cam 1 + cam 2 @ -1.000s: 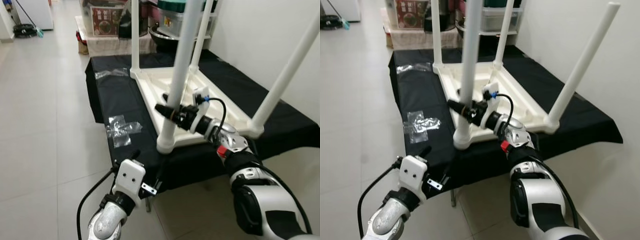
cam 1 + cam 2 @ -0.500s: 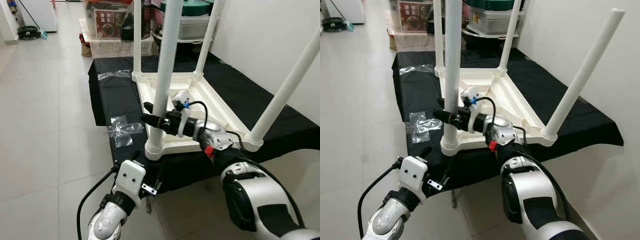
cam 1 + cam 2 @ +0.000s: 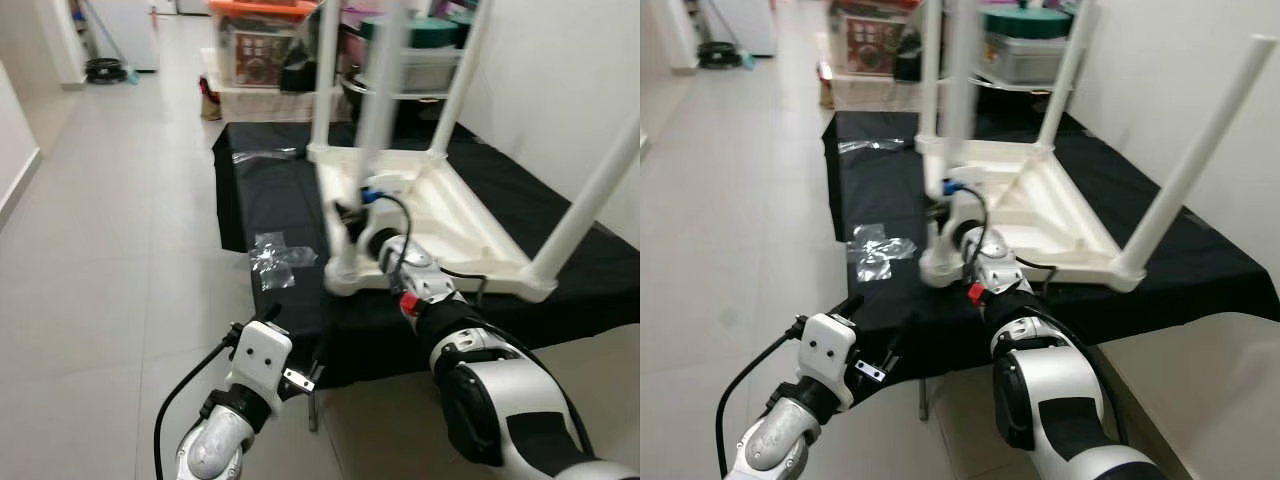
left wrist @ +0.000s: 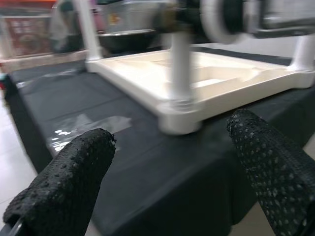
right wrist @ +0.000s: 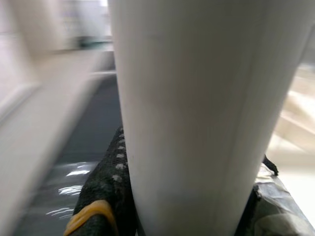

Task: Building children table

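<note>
Right hand clamps a leg of the upturned children's table

Upside down on a low table (image 3: 270,200) draped in black cloth lies the white plastic children's table (image 3: 455,225), its top flat on the cloth and four legs pointing up. The right hand (image 3: 352,222) is closed around the near-left leg (image 3: 372,130) well above the corner socket (image 3: 345,280) where that leg meets the frame. In the right wrist view the leg (image 5: 197,113) sits between the black fingers (image 5: 106,191), which press on both sides. The left hand (image 4: 167,162) hangs open and idle by the near edge of the cloth, its two padded fingers (image 4: 74,172) well apart and touching nothing. Crumpled clear plastic wrap (image 3: 282,257) lies on the cloth just beside the gripped corner; a second piece (image 3: 262,155) lies farther back.

The piece looks light and hollow, stiff rather than brittle, with smooth surfaces that may slip under rubber pads. A grip near the socket seems the soundest, since a push high on a leg would likely lever it sideways and could slide the whole frame across the cloth. The job appears close to finished, all four legs being upright.
</note>
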`<state>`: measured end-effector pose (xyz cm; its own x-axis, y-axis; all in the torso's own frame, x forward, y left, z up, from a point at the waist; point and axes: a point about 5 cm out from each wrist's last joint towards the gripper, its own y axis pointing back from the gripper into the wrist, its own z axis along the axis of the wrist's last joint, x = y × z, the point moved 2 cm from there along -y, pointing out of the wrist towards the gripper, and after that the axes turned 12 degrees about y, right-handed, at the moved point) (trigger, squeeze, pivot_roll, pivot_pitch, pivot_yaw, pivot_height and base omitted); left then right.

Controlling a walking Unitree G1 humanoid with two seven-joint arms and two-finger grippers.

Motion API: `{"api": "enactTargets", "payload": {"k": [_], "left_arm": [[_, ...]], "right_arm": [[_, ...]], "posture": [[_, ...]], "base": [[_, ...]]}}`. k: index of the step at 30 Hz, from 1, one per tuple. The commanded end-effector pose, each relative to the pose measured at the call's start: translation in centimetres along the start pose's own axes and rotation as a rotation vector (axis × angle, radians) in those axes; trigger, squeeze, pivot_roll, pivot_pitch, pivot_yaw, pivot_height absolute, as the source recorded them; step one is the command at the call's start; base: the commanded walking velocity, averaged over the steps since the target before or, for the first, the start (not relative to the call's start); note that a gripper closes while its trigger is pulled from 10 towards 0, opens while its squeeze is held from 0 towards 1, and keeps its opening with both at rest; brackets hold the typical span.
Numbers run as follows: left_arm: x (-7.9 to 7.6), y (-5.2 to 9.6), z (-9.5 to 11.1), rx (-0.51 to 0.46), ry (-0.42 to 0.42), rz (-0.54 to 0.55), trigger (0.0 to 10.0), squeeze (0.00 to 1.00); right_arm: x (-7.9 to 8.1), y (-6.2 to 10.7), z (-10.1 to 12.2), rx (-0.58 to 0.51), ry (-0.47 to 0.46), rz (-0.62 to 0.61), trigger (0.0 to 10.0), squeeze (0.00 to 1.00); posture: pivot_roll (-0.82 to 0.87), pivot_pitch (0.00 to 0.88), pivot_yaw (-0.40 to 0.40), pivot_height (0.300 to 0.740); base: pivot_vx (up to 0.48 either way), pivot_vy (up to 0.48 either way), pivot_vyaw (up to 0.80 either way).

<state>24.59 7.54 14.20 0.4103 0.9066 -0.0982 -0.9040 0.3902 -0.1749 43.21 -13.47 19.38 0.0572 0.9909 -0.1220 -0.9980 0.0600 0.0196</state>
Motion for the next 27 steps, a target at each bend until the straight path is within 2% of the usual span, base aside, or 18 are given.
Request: {"api": "enactTargets", "payload": {"k": [1,2,3,4,5,7,8,9,14,15,17,18,19,20,22,24,25,27], "left_arm": [[-0.2,0.0,-0.4,0.015,0.001,-0.010,10.0,0.00],[-0.3,-0.1,-0.4,0.016,-0.001,-0.012,10.0,0.00],[-0.3,-0.1,-0.4,0.016,-0.001,-0.012,10.0,0.00],[-0.2,0.0,-0.3,0.014,-0.001,-0.010,10.0,0.00],[-0.2,-0.1,-0.3,0.012,0.000,-0.008,10.0,0.00],[-0.2,-0.1,-0.3,0.014,0.000,-0.008,10.0,0.00],[-0.2,-0.1,-0.4,0.015,0.000,-0.009,10.0,0.00],[-0.2,-0.1,-0.4,0.016,-0.001,-0.010,10.0,0.00],[-0.2,-0.1,-0.4,0.016,-0.001,-0.010,10.0,0.00],[-0.2,-0.2,-0.4,0.014,0.000,-0.009,10.0,0.00],[-0.2,-0.2,-0.4,0.014,0.001,-0.009,10.0,0.00],[-0.2,-0.2,-0.3,0.013,0.001,-0.009,10.0,0.00],[-0.2,-0.2,-0.3,0.013,0.001,-0.009,10.0,0.00],[-0.2,-0.2,-0.4,0.013,0.001,-0.009,10.0,0.00],[-0.2,-0.2,-0.4,0.013,0.001,-0.009,10.0,0.00],[-0.2,-0.2,-0.3,0.013,0.000,-0.009,10.0,0.00],[-0.2,-0.2,-0.3,0.013,0.000,-0.009,10.0,0.00],[-0.2,-0.2,-0.3,0.013,0.000,-0.008,10.0,0.00]], "right_arm": [[-2.0,0.1,-0.8,0.038,-0.005,-0.132,0.0,0.00],[-2.5,0.3,-1.2,0.055,-0.016,-0.207,0.0,0.00],[-2.5,0.3,-1.2,0.055,-0.016,-0.207,0.0,0.00],[-1.7,0.6,-1.2,0.045,-0.026,-0.219,0.0,0.00],[0.5,0.8,-0.6,-0.004,-0.046,-0.128,10.0,0.00],[1.4,0.8,-0.1,-0.044,-0.053,-0.067,10.0,0.00],[2.1,0.8,0.3,-0.092,-0.073,0.019,10.0,1.00],[2.5,0.9,0.5,-0.123,-0.085,0.071,10.0,1.00],[2.4,0.9,0.7,-0.158,-0.081,0.117,10.0,1.00],[1.7,0.7,0.8,-0.169,-0.131,0.198,10.0,0.00],[1.5,0.7,0.9,-0.178,-0.156,0.238,10.0,0.00],[2.0,0.8,0.9,-0.169,-0.218,0.381,10.0,0.00],[2.0,0.8,0.9,-0.169,-0.218,0.381,10.0,0.00],[2.1,1.1,0.8,-0.157,-0.248,0.511,10.0,0.00],[2.1,1.1,0.8,-0.157,-0.248,0.511,10.0,0.00],[2.6,2.4,1.2,-0.183,-0.265,0.840,10.0,0.00],[2.6,2.4,1.2,-0.183,-0.265,0.840,10.0,0.00],[3.3,4.0,1.5,-0.213,-0.245,1.087,10.0,0.00]], "posture": [[0.08,0.027,-0.118,0.740],[0.08,0.029,-0.115,0.740],[0.08,0.029,-0.115,0.740],[0.08,0.031,-0.120,0.740],[0.08,0.032,-0.117,0.740],[0.08,0.031,-0.118,0.740],[0.07,0.031,-0.117,0.740],[0.07,0.031,-0.117,0.740],[0.08,0.031,-0.122,0.740],[0.08,0.030,-0.122,0.740],[0.08,0.030,-0.122,0.740],[0.08,0.029,-0.123,0.740],[0.08,0.029,-0.123,0.740],[0.08,0.030,-0.119,0.740],[0.08,0.030,-0.119,0.740],[0.08,0.031,-0.122,0.740],[0.08,0.031,-0.122,0.740],[0.08,0.032,-0.123,0.740]], "base": [[0.000,0.000,0.00],[0.000,0.000,0.00],[0.000,0.000,0.00],[0.000,0.000,0.00],[0.000,0.000,0.00],[0.000,0.000,0.00],[0.000,0.000,0.00],[0.000,0.000,0.00],[0.000,0.000,0.00],[0.000,0.000,0.00],[0.000,0.000,0.00],[0.000,0.000,0.00],[0.000,0.000,0.00],[0.000,0.000,0.00],[0.000,0.000,0.00],[0.000,0.000,0.00],[0.000,0.000,0.00],[0.000,0.000,0.00]]}}
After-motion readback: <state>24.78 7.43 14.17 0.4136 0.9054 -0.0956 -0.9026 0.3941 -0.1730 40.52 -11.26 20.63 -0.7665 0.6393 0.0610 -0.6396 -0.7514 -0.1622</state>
